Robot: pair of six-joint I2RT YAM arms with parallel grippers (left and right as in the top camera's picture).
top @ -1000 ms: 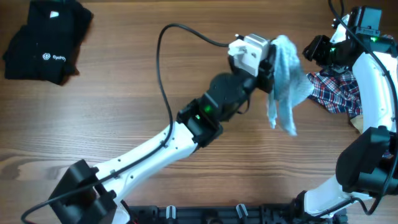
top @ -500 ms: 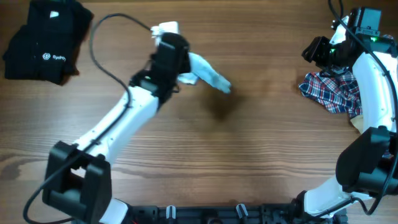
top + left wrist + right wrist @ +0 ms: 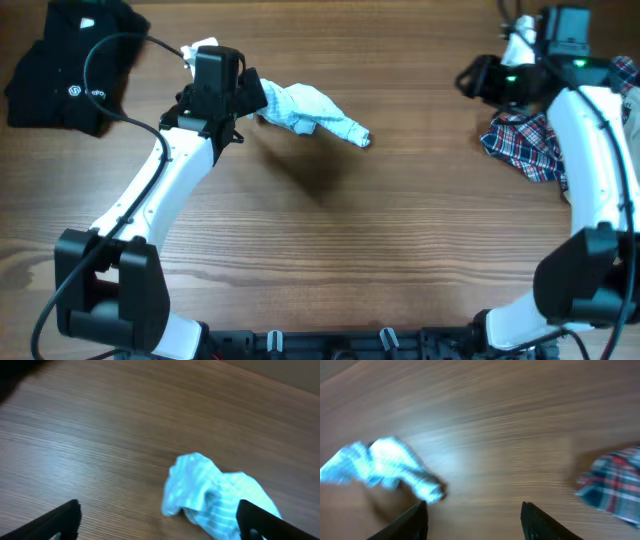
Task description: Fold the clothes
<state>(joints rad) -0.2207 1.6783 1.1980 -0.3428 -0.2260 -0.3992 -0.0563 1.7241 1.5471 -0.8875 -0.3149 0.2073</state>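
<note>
One second ago the left claw [image 3: 160,520] gripped the pale-blue striped garment [image 3: 310,112]; now gaping, garment lies crumpled near the table's [image 3: 400,250] far edge, probably awaiting spreading; right claw [image 3: 476,520] spread, empty.

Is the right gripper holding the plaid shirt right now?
No, the right gripper is open with nothing between its fingers, and the plaid shirt sits apart from it, off to one side.
</note>
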